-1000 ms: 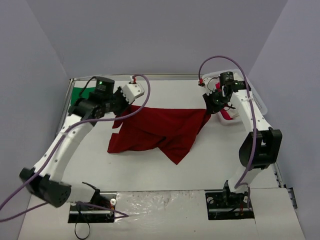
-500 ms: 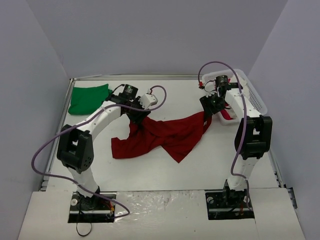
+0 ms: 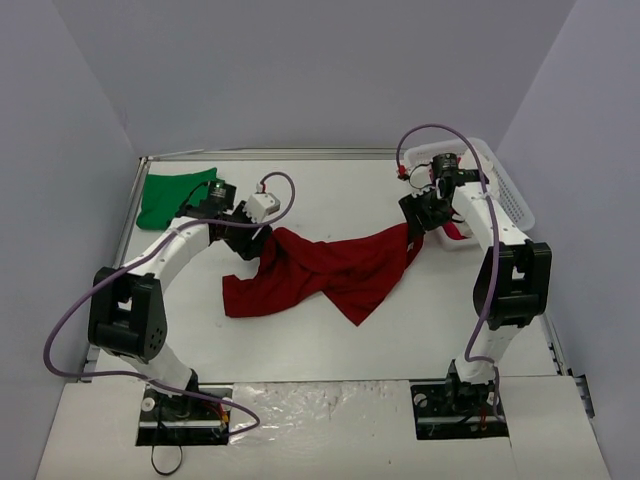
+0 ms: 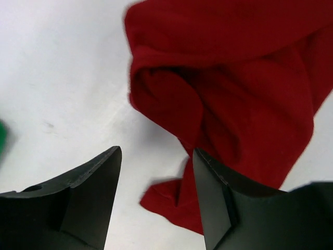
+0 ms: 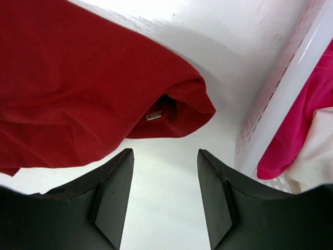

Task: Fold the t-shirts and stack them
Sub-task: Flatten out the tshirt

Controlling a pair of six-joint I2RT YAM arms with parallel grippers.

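The green shirt [image 3: 175, 197] lies folded at the tabletop's [image 3: 300, 335] far-left corner. The left fingers [image 4: 96, 179] stand apart, empty, above the red shirt's [image 3: 330, 270] left end. That shirt lies crumpled mid-tabletop, long axis left to right. The right fingers [image 5: 112, 182], likewise apart, hover over its right end, where a small white tag [image 5: 154, 115] shows, unreadable. A basket [image 3: 508, 188] stands far right.

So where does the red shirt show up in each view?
Top external: red shirt crumpled at centre.
Left wrist: red shirt fills the upper right.
Right wrist: red shirt in the upper left, label showing.
Shared landmark: the white table under it.
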